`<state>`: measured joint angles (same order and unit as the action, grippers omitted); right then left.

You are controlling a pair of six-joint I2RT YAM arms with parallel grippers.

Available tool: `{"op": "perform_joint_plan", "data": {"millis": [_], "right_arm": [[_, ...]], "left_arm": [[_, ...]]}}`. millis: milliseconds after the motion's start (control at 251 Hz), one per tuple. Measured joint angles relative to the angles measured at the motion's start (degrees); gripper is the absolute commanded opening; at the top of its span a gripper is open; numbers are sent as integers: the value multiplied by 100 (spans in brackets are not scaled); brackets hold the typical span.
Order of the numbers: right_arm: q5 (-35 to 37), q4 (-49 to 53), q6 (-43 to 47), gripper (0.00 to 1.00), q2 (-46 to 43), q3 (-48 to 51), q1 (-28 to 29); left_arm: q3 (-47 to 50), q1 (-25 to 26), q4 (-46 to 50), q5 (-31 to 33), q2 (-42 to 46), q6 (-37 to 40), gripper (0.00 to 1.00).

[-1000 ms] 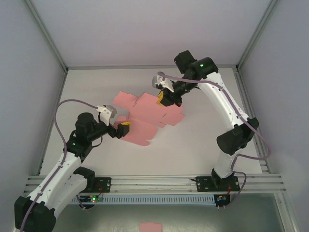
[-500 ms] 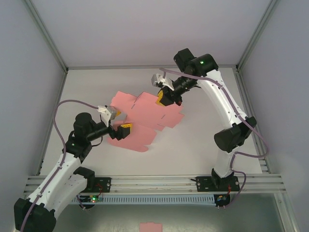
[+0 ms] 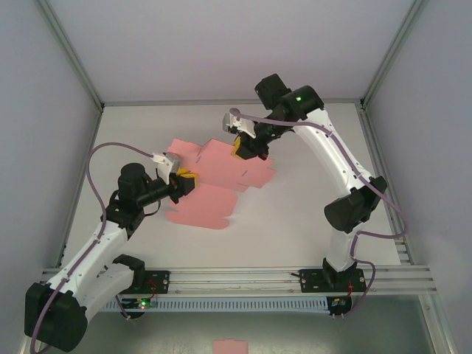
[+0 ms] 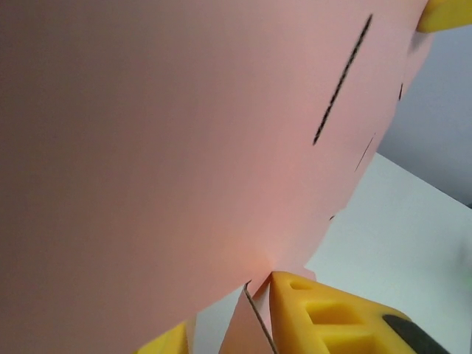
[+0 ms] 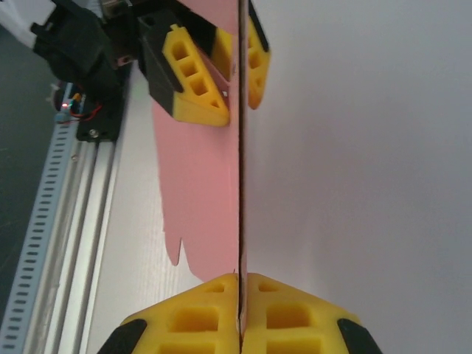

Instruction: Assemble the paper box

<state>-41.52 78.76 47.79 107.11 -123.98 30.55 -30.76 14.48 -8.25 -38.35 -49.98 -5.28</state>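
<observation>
White tabletop (image 3: 295, 214), with one flat, many-flapped pink card paper box (image 3: 210, 203) left of its middle between my two arms. Right jaws pinch its far edge tight. Left jaws straddle its near-left edge, but I cannot tell whether they grip. One small pink paper scrap (image 3: 231, 345) is cut off at the bottom.

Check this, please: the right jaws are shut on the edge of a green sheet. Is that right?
Not quite: the sheet is pink, not green. The right wrist view shows it, with the right jaws shut on its edge.
</observation>
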Motion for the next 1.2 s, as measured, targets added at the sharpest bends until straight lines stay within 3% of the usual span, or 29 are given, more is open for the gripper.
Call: {"op": "perform_joint_plan", "data": {"millis": [116,295,563,662,866,1141,1201], "right_arm": [[328,-400,-304,0,-140,208,76],[1045,-1150,-461,0,-516,855,455],[1755,-1928,-592,0,-984,1620,826],[1856,-2063,-586,0,-1023,1762,850],[2111,-2208,-540,0,-1014,2028,966],[2841,-2402,144,0,-763,2892,1012],[3001,-2531,249,0,-730,3084,1012]], "left_arm": [[-2,0,-11,101,-13,-138,30],[-28,2,11,498,-269,-721,10],[-439,2,-2,861,-911,-1493,10],[-442,2,7,872,-935,-1628,19],[-442,2,463,1362,-870,-1838,53],[-227,2,1403,2483,-107,-1952,61],[-210,2,1578,2747,28,-1976,71]]}}
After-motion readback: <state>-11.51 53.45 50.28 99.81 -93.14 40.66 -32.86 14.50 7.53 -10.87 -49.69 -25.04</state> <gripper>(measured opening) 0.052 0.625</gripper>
